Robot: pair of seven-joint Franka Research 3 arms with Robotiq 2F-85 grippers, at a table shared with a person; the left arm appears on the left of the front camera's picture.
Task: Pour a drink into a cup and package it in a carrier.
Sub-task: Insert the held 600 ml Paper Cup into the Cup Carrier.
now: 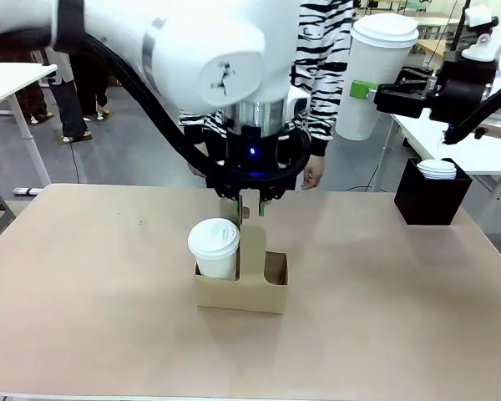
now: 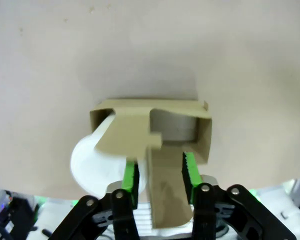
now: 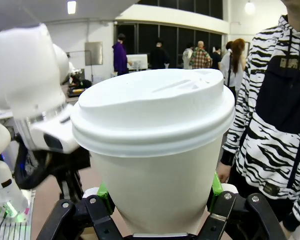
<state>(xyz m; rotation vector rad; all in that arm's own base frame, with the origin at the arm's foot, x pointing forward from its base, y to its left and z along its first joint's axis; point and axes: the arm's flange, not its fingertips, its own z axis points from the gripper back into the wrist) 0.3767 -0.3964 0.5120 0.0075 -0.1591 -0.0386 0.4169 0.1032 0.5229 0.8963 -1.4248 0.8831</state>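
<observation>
Carrier (image 1: 238, 294) w/ lidded cup (image 1: 215, 246) inside

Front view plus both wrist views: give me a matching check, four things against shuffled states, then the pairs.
1. tan cardboard two-hole carrier
2. black box
3. left gripper
4. right gripper

A. shut on a raised white lidded paper cup
B. open, pads either side of the upright handle tab
C. holds stacked white lids, right side of the table
D. one hole holds a seated white lidded cup, other empty

Pairs: 1-D, 2-C, 3-B, 4-A
</observation>
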